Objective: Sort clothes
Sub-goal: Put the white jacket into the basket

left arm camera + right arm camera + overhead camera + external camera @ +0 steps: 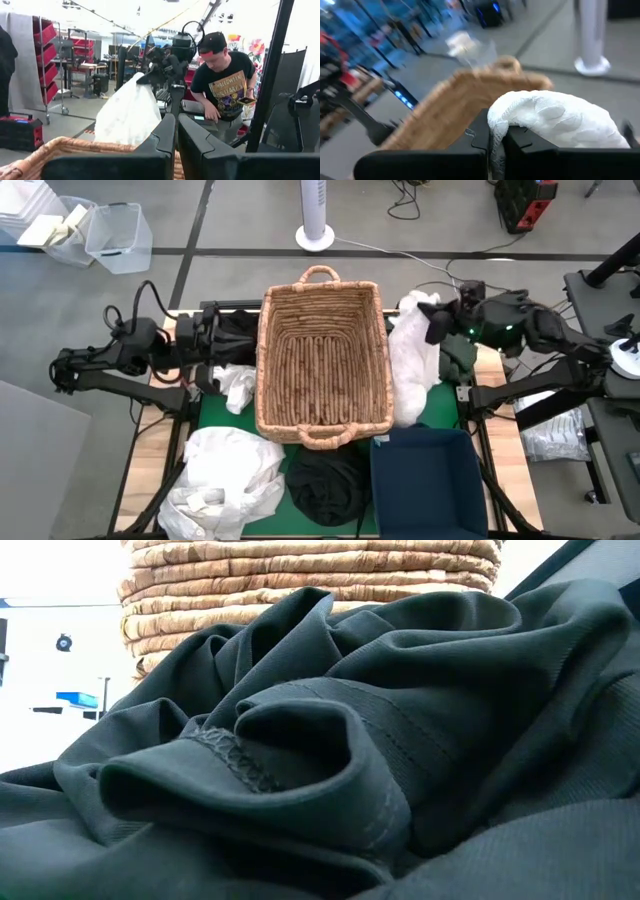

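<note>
My right gripper (pixel 433 317) is raised beside the far right corner of the tan wicker basket (pixel 322 355), shut on a white textured garment (pixel 413 365). My left gripper (pixel 205 332) waits, shut and holding nothing, at the basket's left side; the left wrist view shows its fingertips (pixel 176 135) together. A dark green garment (pixel 460 357) lies under the right arm. A black garment (pixel 325 483) lies by the near edge and fills the low view as dark folds (pixel 330 760). White clothes (pixel 225 480) are piled at the near left, with a small white piece (pixel 237 387) beside the basket. My right gripper pinches a fold at the top end of the white garment (pixel 520 112) between its two fingers, the cloth bulging out over the fingertips. The garment hangs below the gripper (pixel 129 112), its lower part resting against the basket's right wall (pixel 408 405).
A dark blue square bin (pixel 430 480) stands at the near right, next to the black garment. More dark cloth (pixel 235 330) lies by the left gripper. A green mat (pixel 215 412) covers the table. A person (pixel 225 85) stands beyond the table's right side.
</note>
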You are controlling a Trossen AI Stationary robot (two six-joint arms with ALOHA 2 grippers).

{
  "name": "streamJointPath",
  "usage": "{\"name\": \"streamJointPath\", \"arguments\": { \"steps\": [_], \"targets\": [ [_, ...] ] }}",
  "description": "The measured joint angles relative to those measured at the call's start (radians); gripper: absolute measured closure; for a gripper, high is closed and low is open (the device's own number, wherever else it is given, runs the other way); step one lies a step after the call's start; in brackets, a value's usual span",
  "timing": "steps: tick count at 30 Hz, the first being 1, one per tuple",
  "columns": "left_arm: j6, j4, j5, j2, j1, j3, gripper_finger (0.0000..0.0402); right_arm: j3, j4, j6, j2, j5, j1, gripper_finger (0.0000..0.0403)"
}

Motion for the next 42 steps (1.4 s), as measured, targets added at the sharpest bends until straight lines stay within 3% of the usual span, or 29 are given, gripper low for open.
{"name": "streamJointPath", "arguments": {
  "steps": [7,15,24,30,42],
  "targets": [
    [0.0,0.037,0.0,-0.005,0.0,0.0,0.0401,0.039,0.305,-0.23,0.0,-0.015,0.0,0.0391],
    [-0.004,0.098,0.001,-0.013,0.0,0.0,0.0401,0.084,0.647,-0.423,0.003,-0.168,0.0,0.0391],
    [-0.005,0.22,0.002,-0.031,0.0,0.0,0.0402,0.129,0.964,-0.519,0.016,-0.339,0.0,0.0391],
    [-0.007,0.253,0.002,-0.047,0.0,0.0,0.0401,0.26,1.0,-0.54,0.09,-0.425,0.0,0.0391],
    [-0.124,0.258,0.003,-0.066,0.0,0.0,0.0401,0.679,1.003,-0.57,0.339,-0.569,0.0,0.0391]
  ]
}}
